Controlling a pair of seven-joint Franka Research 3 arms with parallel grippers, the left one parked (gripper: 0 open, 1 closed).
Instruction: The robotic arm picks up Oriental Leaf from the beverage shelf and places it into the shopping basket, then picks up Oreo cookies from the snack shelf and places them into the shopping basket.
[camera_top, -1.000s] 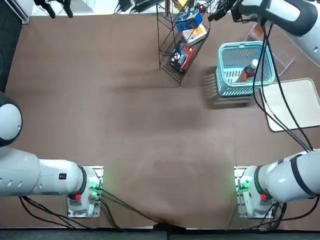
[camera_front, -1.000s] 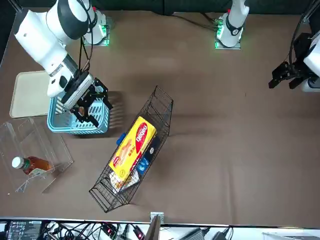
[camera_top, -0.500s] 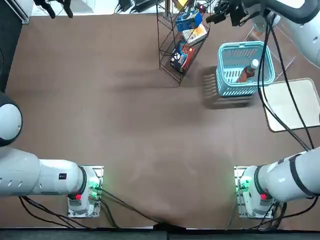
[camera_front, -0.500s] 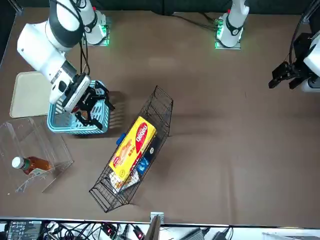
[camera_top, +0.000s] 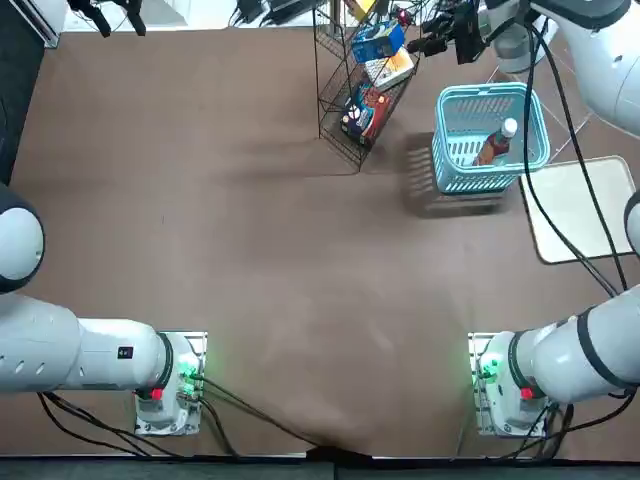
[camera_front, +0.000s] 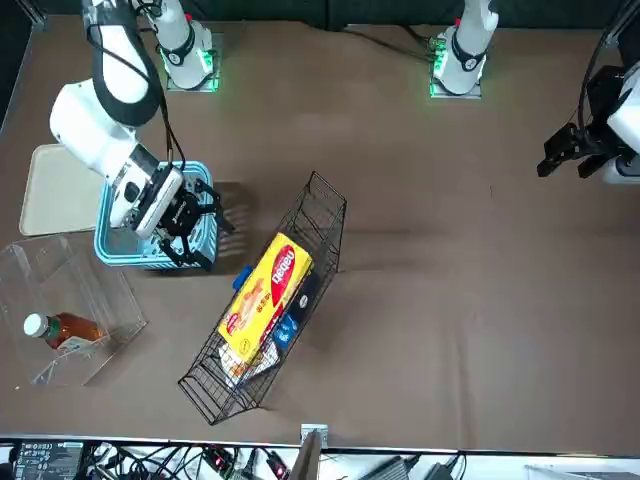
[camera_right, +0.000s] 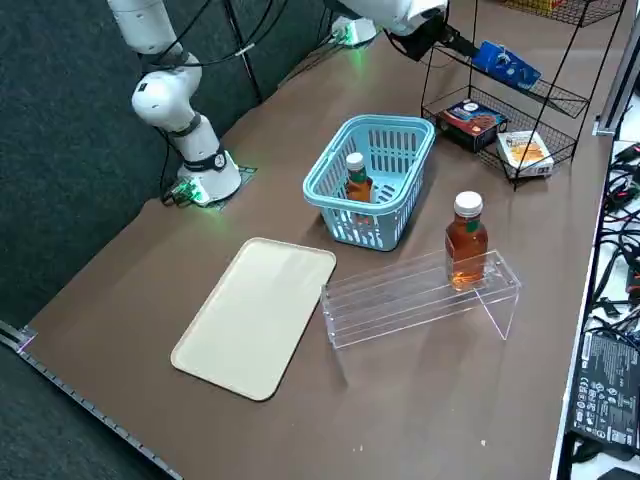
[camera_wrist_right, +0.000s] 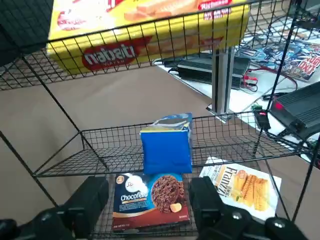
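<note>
Step in hand: the cookie half of the task, by my reading; the right gripper (camera_wrist_right: 148, 202) faces the snack shelf (camera_right: 575, 102), lined up for a pick.
Right gripper: fingers apart, with nothing clamped between them; it stands close to the wire rack, beyond the basket's shelf-side edge.
Oreo cookies: the bright blue pack (camera_wrist_right: 167, 152) stands upright on the middle tier, untouched by the fingers.
Oriental Leaf: one bottle of tea (camera_right: 359, 188), white-capped, leans inside the shopping basket (camera_right: 390, 121), so the drink half looks done.
Beverage shelf: the clear plastic rack (camera_right: 420, 300) carries a second tea bottle (camera_right: 466, 243), which the task does not seem to need.
Neighbours: a yellow Nabati box (camera_wrist_right: 150, 37) lies on the tier above; the Chocofello box (camera_wrist_right: 150, 200) and a white wafer box (camera_wrist_right: 245, 187) sit on the tier below.
Next move: probably forward and level into the gap between tiers, one finger going to each side of the blue pack, then a gentle close, a straight withdrawal and a carry to the basket.
Risk: a finger could snag the wire or brush the Nabati box; the pack looks soft-walled and may crumple or slide back if pushed before it is gripped.
</note>
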